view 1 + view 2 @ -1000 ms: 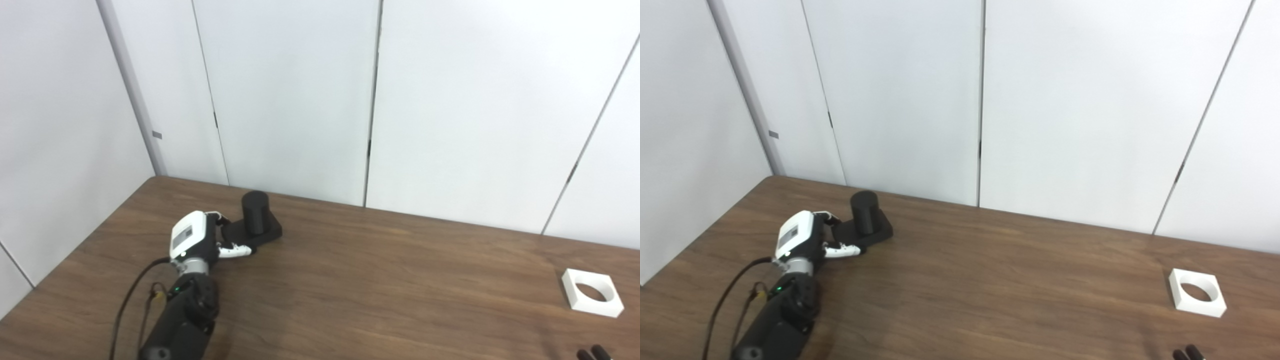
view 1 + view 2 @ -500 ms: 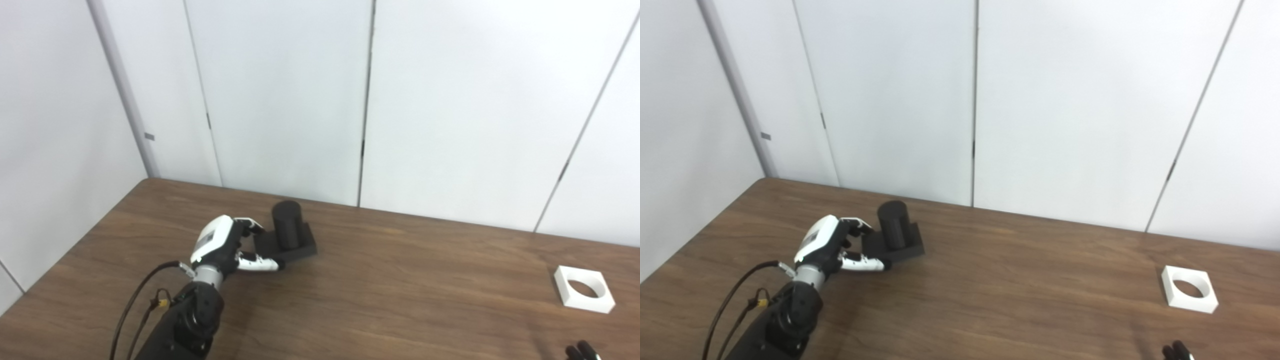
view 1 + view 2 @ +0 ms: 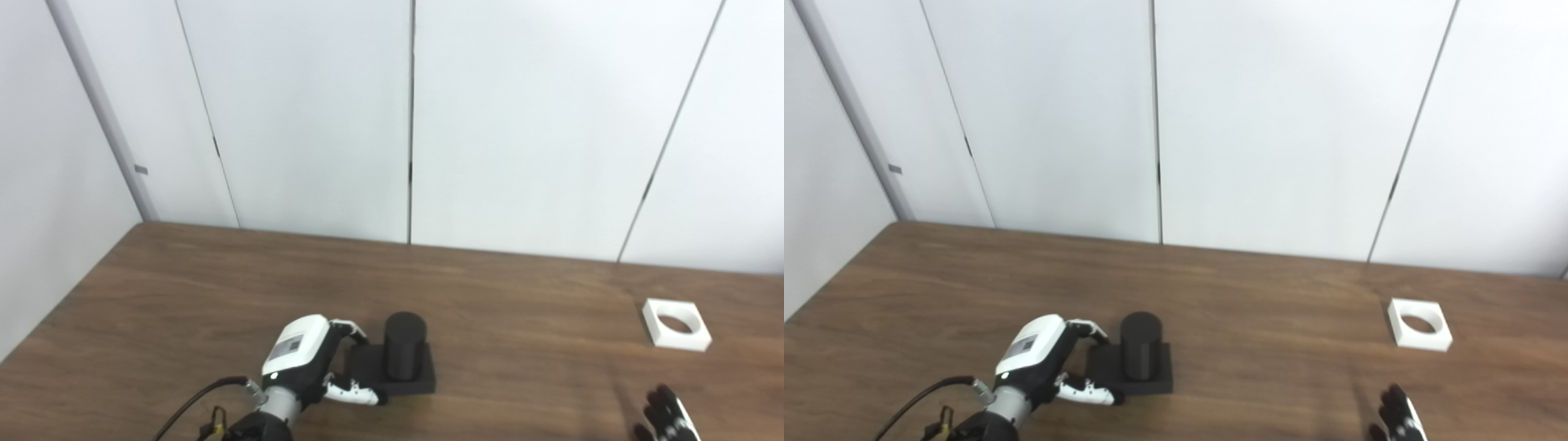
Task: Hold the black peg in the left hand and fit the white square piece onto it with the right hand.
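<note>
While the left hand (image 3: 306, 361) grips the square base of the one black peg (image 3: 401, 361) between its fingers (image 3: 349, 327) and thumb, the single white square piece (image 3: 676, 316) lies well right of that peg; the right hand (image 3: 670, 421), near the piece, is open.

Both head cameras look down and forward across the wooden table (image 3: 502, 343) toward white wall panels (image 3: 1262, 122), apparently from moderate range. The right eye view sits slightly rightward; both share nearly the whole scene.
</note>
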Controlling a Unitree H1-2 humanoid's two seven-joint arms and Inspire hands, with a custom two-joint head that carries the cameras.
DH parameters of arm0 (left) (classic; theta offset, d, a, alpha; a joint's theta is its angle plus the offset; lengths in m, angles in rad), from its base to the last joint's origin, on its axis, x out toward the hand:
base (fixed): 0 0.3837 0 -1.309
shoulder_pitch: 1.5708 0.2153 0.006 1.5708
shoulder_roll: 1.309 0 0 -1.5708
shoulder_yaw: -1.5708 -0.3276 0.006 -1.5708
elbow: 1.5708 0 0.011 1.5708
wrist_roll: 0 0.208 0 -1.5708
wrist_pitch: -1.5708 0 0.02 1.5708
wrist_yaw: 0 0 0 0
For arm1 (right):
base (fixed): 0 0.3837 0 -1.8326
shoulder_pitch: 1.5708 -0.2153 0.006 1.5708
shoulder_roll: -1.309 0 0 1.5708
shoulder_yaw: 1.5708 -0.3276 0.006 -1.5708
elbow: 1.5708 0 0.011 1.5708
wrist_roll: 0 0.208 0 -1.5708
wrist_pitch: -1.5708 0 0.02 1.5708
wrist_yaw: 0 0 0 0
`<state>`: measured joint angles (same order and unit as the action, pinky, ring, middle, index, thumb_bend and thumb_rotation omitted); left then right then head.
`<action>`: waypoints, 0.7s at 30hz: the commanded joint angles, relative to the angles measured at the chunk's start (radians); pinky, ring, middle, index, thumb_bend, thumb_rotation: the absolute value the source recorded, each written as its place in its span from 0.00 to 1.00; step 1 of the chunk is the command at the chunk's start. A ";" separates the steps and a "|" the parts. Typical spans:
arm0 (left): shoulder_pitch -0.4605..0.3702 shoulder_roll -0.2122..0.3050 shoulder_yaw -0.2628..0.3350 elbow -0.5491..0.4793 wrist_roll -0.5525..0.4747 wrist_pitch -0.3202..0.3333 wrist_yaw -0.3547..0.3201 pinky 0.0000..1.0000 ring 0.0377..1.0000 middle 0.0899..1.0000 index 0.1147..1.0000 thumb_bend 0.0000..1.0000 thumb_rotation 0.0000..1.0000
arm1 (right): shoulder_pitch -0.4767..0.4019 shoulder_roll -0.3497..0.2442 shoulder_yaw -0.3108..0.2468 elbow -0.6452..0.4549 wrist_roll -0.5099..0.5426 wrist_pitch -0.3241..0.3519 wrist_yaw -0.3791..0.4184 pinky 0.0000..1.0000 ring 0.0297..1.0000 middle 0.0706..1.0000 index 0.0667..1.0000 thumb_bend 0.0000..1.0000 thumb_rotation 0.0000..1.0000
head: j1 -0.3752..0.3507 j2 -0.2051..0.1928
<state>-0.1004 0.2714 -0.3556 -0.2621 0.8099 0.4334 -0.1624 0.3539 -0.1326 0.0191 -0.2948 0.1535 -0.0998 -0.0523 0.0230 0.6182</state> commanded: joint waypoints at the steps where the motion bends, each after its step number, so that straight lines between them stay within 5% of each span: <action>1: 0.008 -0.012 -0.023 -0.054 0.031 -0.017 -0.011 0.72 0.80 0.76 0.42 0.51 0.05 | 0.027 0.078 0.015 -0.042 0.002 -0.013 -0.005 0.94 0.97 0.96 0.97 0.55 0.92 | -0.009 0.011; 21: 0.238 -0.151 -0.157 -0.134 0.216 -0.069 -0.003 0.73 0.80 0.76 0.42 0.51 0.05 | 0.003 0.091 0.043 -0.095 -0.030 0.065 -0.058 0.92 0.96 0.94 0.95 0.62 0.89 | -0.088 0.153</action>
<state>0.1140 0.1292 -0.4929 -0.3906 1.0305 0.3808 -0.1364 0.3530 -0.1315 0.0525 -0.3504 0.1347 -0.0266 -0.0981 -0.0568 0.7547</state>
